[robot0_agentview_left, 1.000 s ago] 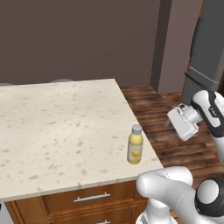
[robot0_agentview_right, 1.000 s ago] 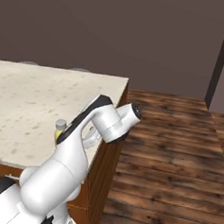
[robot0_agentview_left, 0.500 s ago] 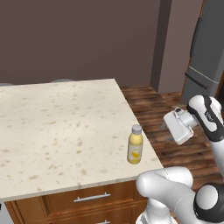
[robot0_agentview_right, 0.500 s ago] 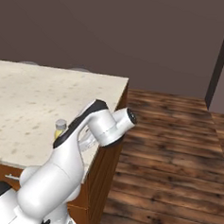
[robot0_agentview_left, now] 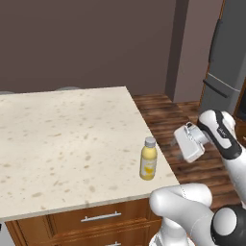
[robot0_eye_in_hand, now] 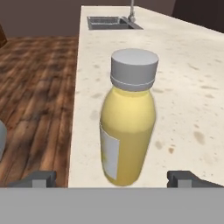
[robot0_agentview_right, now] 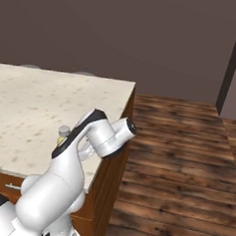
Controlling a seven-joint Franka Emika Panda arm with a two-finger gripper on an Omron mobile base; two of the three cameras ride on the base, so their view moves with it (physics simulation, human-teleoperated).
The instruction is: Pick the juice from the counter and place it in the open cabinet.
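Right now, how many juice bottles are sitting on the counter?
1. The juice stands upright near the counter's front right corner, close to the edge, with the open gripper lined up on it. The arm hides part of the counter in the right base view.

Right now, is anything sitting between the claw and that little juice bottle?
Nothing visible does. In the hand view the juice stands upright near the counter edge, straight ahead between the claw's spread tips. In the left base view the claw sits beside the bottle with open air between.
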